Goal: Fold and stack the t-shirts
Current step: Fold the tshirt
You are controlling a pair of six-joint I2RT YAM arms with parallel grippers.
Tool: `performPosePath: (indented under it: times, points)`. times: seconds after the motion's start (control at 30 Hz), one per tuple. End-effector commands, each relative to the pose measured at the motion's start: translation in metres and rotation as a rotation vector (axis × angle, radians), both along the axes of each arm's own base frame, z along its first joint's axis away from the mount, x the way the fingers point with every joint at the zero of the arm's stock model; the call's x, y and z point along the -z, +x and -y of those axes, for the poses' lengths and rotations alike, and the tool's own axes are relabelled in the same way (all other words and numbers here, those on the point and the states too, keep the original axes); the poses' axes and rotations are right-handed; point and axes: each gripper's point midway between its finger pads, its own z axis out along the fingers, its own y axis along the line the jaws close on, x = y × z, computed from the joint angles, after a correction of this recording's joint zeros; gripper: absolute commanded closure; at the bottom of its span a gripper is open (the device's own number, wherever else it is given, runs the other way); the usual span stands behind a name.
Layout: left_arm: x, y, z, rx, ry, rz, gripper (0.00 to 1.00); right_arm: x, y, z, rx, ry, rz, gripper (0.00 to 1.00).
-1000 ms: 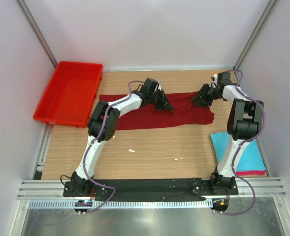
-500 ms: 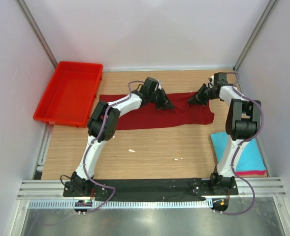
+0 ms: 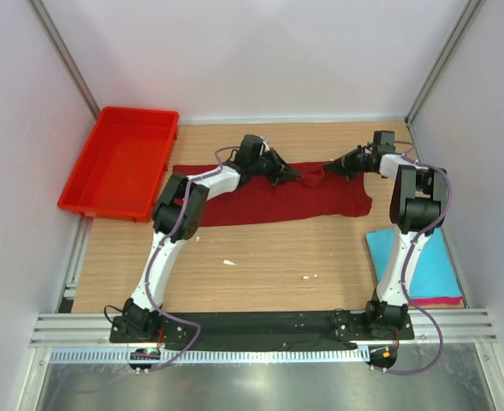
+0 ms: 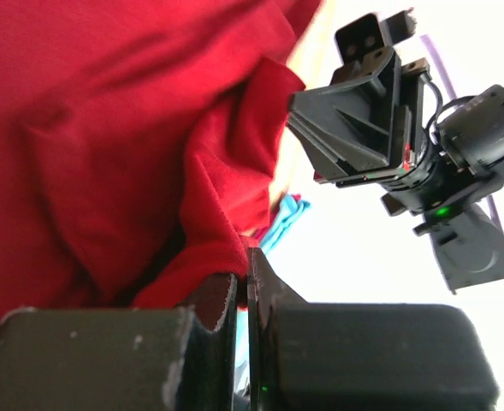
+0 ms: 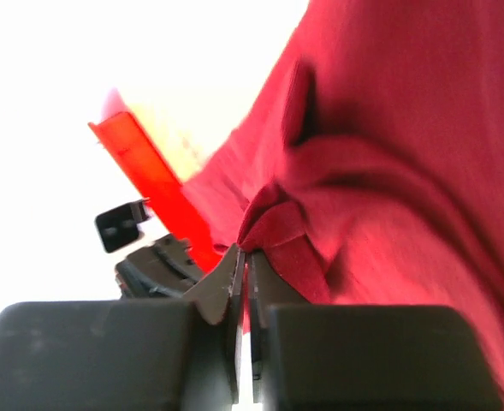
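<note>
Maroon t-shirt (image 3: 320,201) is lying across the tabletop (image 3: 269,257). My left jaws and right jaws are pinching its cloth.

No readable text or labels appear anywhere.

the left gripper (image 4: 245,278) has its two dark fingers (image 4: 213,301) pressed together on a bunched fold of the maroon t-shirt (image 4: 106,128). the pinched edge comes up between the tips. beyond the grip the cloth spreads wide, creased, with one raised fold running away from the fingers. toward the right of the scene the right gripper (image 4: 307,128) stands black against a washed-out bright background, its narrow end just at the shirt's edge. a small green light (image 4: 441,211) glows behind it. a sliver of turquoise t-shirt (image 4: 283,221) peeks past the maroon fold.
</note>
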Motion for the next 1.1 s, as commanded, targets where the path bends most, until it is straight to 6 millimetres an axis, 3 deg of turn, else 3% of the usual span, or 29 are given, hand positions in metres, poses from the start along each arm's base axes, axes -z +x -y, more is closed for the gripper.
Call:
performPosePath:
  times: [0.0, 0.17, 0.2, 0.23, 0.27, 0.37, 0.5, 0.67, 1.07]
  points:
    - [-0.009, 0.01, -0.002, -0.026, -0.074, 0.002, 0.97, -0.035, 0.031, -0.008, 0.018, 0.129, 0.099, 0.9]
    - [-0.001, 0.01, -0.009, -0.035, -0.055, -0.014, 0.8, -0.065, 0.045, 0.001, -0.06, 0.037, 0.236, 0.64]
    - [0.002, 0.008, -0.01, -0.028, -0.046, -0.011, 0.78, -0.061, 0.035, 0.003, -0.085, 0.005, 0.197, 0.58]
    - [0.002, 0.006, -0.011, -0.026, -0.039, -0.009, 0.73, -0.068, 0.039, 0.008, -0.098, -0.058, 0.219, 0.55]
    - [-0.002, 0.003, -0.012, -0.023, -0.034, -0.008, 0.71, -0.059, 0.024, 0.009, -0.122, -0.086, 0.146, 0.51]
    - [-0.003, -0.006, -0.018, -0.002, 0.01, 0.011, 0.64, -0.052, 0.009, 0.021, -0.193, -0.235, 0.165, 0.46]
    - [-0.006, -0.012, -0.02, 0.021, 0.051, 0.037, 0.63, -0.037, -0.003, 0.028, -0.251, -0.319, 0.16, 0.48]
    - [-0.002, -0.016, -0.016, 0.034, 0.049, 0.029, 0.67, -0.022, 0.004, 0.025, -0.322, -0.37, 0.207, 0.56]
    - [0.001, -0.021, -0.016, 0.045, 0.066, 0.026, 0.67, 0.001, 0.016, 0.011, -0.359, -0.371, 0.24, 0.53]
